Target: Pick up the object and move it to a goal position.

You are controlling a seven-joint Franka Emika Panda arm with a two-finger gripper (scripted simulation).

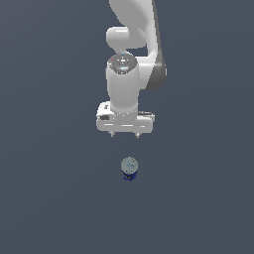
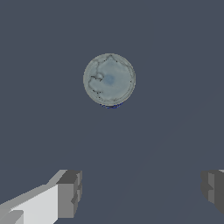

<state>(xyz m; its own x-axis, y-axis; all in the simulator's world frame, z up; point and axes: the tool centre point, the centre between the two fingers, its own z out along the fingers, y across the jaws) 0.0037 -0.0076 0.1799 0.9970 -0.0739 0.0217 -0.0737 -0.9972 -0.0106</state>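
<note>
The object is a small can (image 1: 129, 169) with a dark blue label and a pale grey-silver round top. It stands upright on the dark grey floor, below the arm in the exterior view. In the wrist view I look straight down on its top (image 2: 109, 79). My gripper (image 1: 125, 134) hangs well above the can, points down, and is open and empty. In the wrist view the gripper (image 2: 142, 190) shows two fingertips (image 2: 70, 192) spread wide, with the can apart from them and not between them.
The white arm (image 1: 131, 54) rises behind the gripper in the exterior view. The plain dark grey floor (image 1: 49, 198) spreads all round the can.
</note>
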